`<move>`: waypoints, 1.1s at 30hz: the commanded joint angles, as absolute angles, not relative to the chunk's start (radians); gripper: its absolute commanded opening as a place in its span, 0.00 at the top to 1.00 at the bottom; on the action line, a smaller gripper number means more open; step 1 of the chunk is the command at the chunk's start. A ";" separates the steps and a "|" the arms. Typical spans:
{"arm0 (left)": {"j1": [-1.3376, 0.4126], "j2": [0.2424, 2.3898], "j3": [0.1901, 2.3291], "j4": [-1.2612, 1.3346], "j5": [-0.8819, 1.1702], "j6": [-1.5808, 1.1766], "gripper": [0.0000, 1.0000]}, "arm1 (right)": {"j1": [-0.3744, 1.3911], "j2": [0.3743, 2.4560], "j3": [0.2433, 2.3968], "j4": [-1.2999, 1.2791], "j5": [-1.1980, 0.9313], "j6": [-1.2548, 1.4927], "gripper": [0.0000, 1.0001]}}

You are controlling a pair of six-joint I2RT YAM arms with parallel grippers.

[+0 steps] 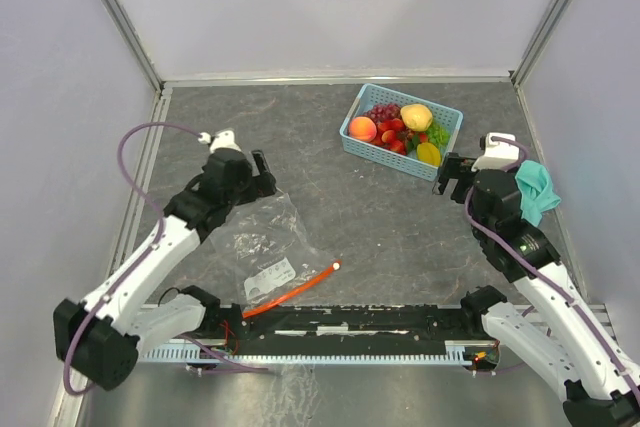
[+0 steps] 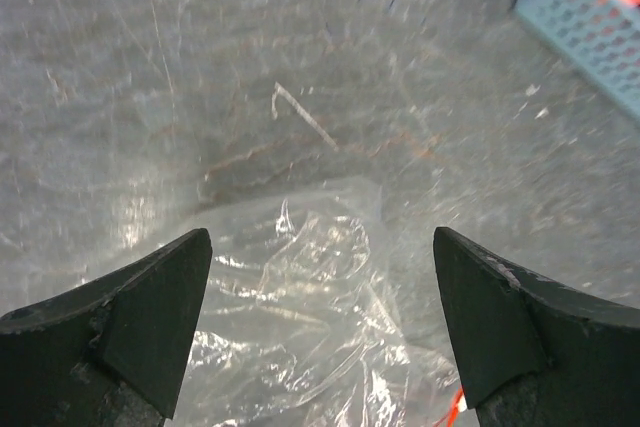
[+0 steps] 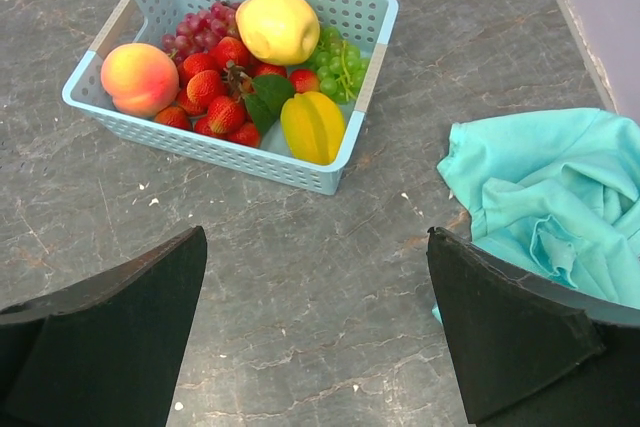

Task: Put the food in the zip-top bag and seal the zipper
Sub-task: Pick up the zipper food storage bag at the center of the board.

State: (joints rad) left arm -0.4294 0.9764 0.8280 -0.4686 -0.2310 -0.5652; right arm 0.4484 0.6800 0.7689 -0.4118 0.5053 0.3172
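Top view
- Left claw (image 1: 265, 175): spread wide, pinching nothing, standing over the far edge of the zip-top bag (image 1: 262, 247).
- Zip-top bag: flat on the tabletop (image 1: 380, 227), running from under the left claw back toward the arm bases. It looks empty.
- Zipper (image 1: 290, 292): at the bag end farthest from the left claw. Its long axis is diagonal, with the white slider (image 1: 336, 266) at the end toward the right claw (image 1: 443, 177).
- Right claw: spread wide, empty, just beside the basket (image 1: 349, 132).
- Food (image 1: 400, 127): all inside the basket, ahead and left of the right claw, well apart from the bag.

Left wrist view
- Bag: its crinkled edge lies between and below the 2 fingers.

Right wrist view
- Food: lemon (image 3: 277, 25), peach (image 3: 139, 78) and grapes (image 3: 200, 27) sit ahead, left of centre.
- Teal cloth (image 3: 550, 197): beside the right finger.

Judgement
- Nearer arm: the right for the food, the left for the bag. No item is bagged yet.
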 commanded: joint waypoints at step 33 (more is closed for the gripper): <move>-0.835 1.690 1.101 -0.629 -0.733 -0.869 0.44 | 0.446 0.682 0.653 -0.342 0.264 0.357 0.01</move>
State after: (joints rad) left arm -0.8391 1.6726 1.0683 -0.6846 -0.6876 -0.8646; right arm 0.4484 0.6792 0.6666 -0.4042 0.3363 0.3687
